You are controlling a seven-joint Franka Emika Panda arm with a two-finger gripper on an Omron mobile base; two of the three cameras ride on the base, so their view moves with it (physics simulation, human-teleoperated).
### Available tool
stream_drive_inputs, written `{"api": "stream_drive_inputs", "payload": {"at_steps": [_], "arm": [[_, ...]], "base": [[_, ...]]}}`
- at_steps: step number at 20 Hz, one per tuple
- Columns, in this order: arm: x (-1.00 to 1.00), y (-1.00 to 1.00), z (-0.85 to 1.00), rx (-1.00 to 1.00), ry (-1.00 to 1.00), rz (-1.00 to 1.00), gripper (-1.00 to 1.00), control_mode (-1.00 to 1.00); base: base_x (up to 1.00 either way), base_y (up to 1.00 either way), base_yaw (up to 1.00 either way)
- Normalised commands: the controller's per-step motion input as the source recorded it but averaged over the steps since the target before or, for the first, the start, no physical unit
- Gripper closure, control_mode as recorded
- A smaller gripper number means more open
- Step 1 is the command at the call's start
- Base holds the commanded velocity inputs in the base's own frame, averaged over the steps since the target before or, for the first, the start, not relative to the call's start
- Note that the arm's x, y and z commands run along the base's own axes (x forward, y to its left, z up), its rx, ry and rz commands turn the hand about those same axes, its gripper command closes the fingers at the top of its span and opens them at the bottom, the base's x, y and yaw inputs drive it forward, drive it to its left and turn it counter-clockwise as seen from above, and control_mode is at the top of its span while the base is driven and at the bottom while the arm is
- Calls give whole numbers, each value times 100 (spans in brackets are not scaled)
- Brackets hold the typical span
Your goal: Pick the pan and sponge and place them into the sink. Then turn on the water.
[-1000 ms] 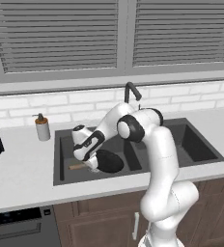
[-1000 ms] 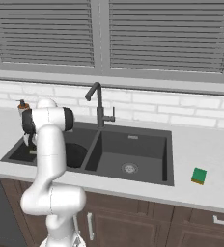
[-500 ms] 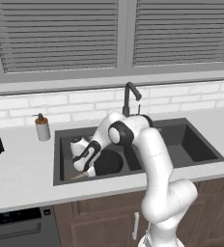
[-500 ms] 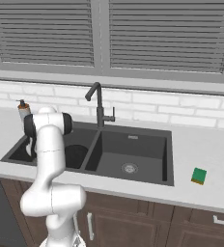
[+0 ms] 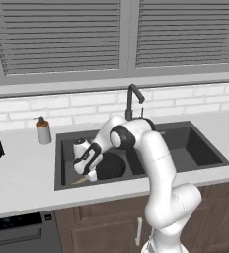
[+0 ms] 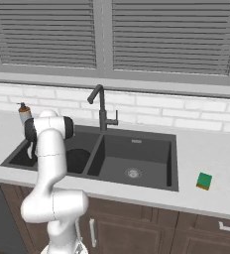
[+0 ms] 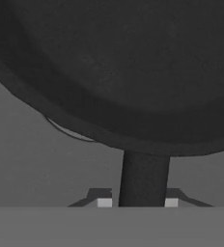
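The pan (image 5: 111,166) lies in the sink's (image 5: 205,159) left basin; the gripper (image 5: 90,174) straddles its handle (image 7: 144,179), jaws narrow, grip or release uncertain. Release fully and lift straight clear before fetching the sponge (image 6: 204,180), on the counter (image 6: 211,203) right of the sink

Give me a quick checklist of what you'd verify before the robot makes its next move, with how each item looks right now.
1. Pan inside the sink's left basin: ok.
2. Hand let go of the pan handle: cannot tell; the fingertips sit on either side of it.
3. Sponge in the sink: not ok; it lies on the counter to the sink's right.
4. Right basin free for the sponge: ok.
5. Water running from the faucet: not ok; no stream visible.
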Motion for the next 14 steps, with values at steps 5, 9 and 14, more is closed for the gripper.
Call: {"api": "stream_drive_inputs", "payload": {"at_steps": [5, 9, 14], "arm": [[10, -2, 0, 2, 0, 1, -100, -100], [1, 0, 16, 3, -4, 0, -100, -100], [-1, -7, 74, 0, -4, 0, -100, -100]], "base": [[0, 0, 0], [0, 0, 0], [0, 0, 0]]}}
